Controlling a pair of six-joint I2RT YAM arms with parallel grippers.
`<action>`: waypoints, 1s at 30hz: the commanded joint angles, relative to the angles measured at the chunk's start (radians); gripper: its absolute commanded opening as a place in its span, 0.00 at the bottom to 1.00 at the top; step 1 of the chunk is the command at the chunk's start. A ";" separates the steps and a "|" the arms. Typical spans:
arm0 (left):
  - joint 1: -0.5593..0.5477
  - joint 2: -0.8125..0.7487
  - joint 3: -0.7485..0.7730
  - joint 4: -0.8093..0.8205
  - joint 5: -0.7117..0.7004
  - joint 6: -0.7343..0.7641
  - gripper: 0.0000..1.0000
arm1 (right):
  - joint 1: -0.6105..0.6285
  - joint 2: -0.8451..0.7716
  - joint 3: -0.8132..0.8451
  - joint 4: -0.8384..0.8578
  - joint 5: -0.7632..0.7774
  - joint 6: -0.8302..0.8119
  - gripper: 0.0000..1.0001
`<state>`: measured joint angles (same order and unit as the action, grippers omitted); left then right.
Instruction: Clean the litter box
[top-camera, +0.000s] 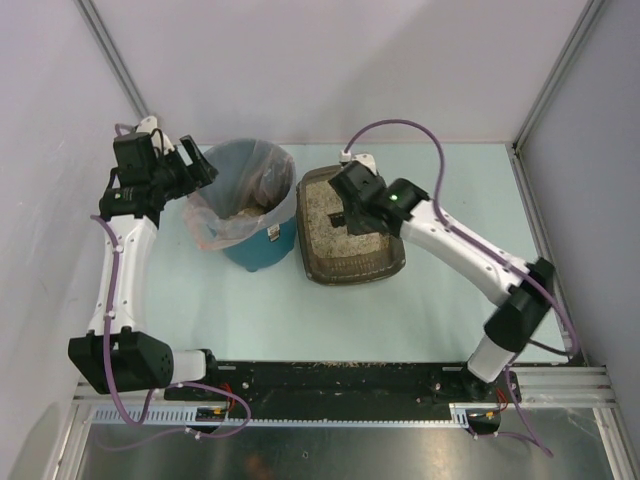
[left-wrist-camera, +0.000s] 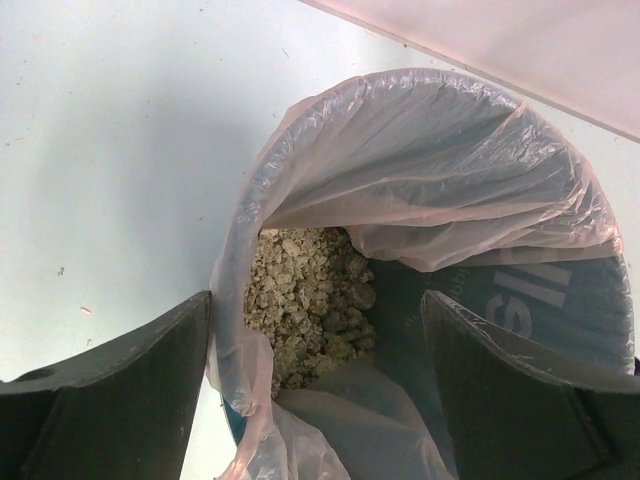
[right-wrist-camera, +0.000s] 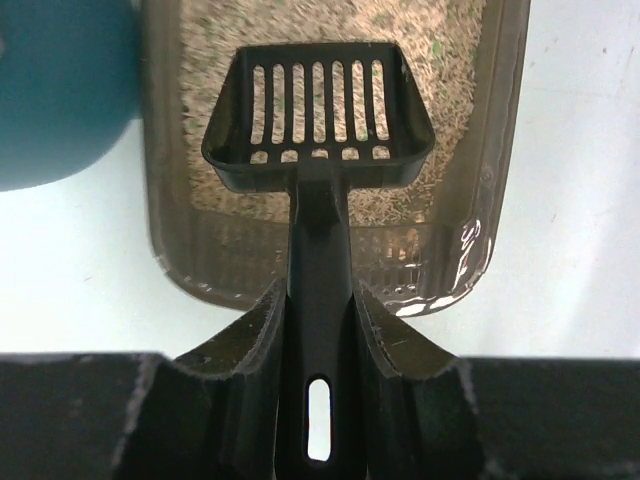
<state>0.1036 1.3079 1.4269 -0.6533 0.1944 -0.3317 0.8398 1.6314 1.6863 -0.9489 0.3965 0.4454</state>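
The litter box (top-camera: 352, 279) is a grey-brown tray with beige granules, lying to the right of the teal bin. My right gripper (top-camera: 340, 207) hovers over it, shut on the handle of a black slotted scoop (right-wrist-camera: 320, 110). In the right wrist view the scoop head is empty and held above the granules, near one end wall of the litter box (right-wrist-camera: 220, 260). My left gripper (top-camera: 205, 166) is at the bin's far left rim. Its jaws (left-wrist-camera: 315, 400) stand wide open with nothing held, and the liner lies below them.
The round teal bin (top-camera: 262, 255) has a clear plastic liner (left-wrist-camera: 420, 170) with clumped litter (left-wrist-camera: 305, 300) at its bottom. The bin (right-wrist-camera: 60, 90) nearly touches the litter box's left side. Grey walls close in on both sides and behind.
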 joint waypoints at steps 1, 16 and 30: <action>-0.002 -0.058 0.003 0.072 0.013 0.017 0.86 | -0.033 0.128 0.117 -0.169 0.004 0.064 0.00; -0.001 -0.076 -0.033 0.073 0.045 0.011 0.75 | -0.159 0.315 0.226 -0.086 -0.117 -0.006 0.00; 0.002 -0.087 -0.048 0.073 0.054 0.006 0.79 | -0.159 0.429 0.207 0.047 -0.104 -0.071 0.00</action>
<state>0.1085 1.2652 1.3857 -0.6117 0.1905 -0.3222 0.6792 2.0171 1.8797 -0.9909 0.2905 0.4046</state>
